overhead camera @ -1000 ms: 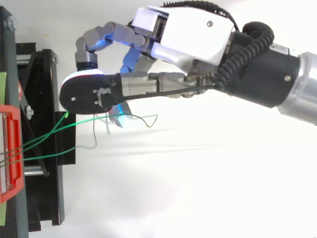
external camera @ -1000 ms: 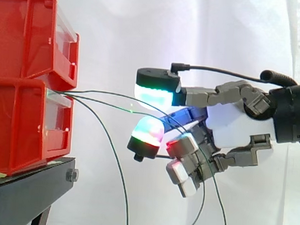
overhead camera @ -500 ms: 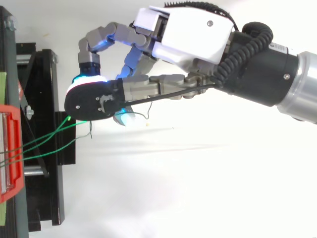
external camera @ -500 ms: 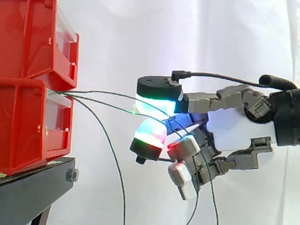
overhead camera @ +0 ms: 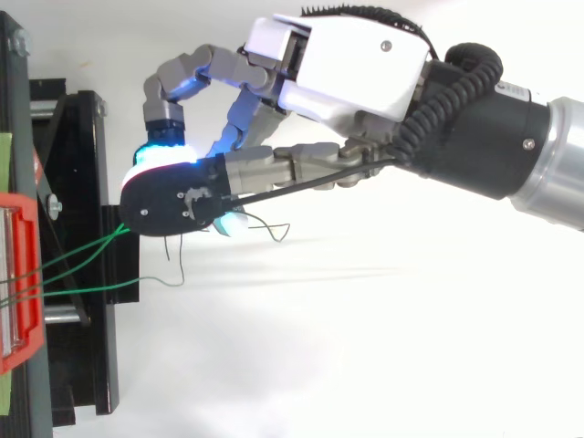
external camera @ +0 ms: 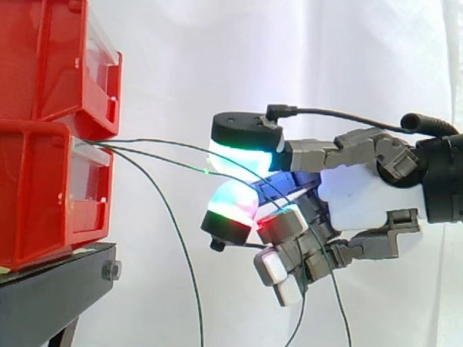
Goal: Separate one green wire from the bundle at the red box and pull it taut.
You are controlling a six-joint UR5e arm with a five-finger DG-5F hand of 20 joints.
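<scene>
Green wire (external camera: 164, 160), running from the lower red box (external camera: 30, 203) at frame left to mid-frame, looks pinched between the curled hand's (external camera: 369, 199) glowing pads (external camera: 240, 152); best to draw rightward slowly, leaving the slack wires (external camera: 183, 256) out of the pinch.

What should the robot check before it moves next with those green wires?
1. Green wires come out of the lower red bin: ok.
2. Hand is at the wires: ok.
3. Hand grips just one wire: cannot tell.
4. Wire pulled taut: not ok, they curve and droop.
5. That bin sits on the black stand: ok.
</scene>
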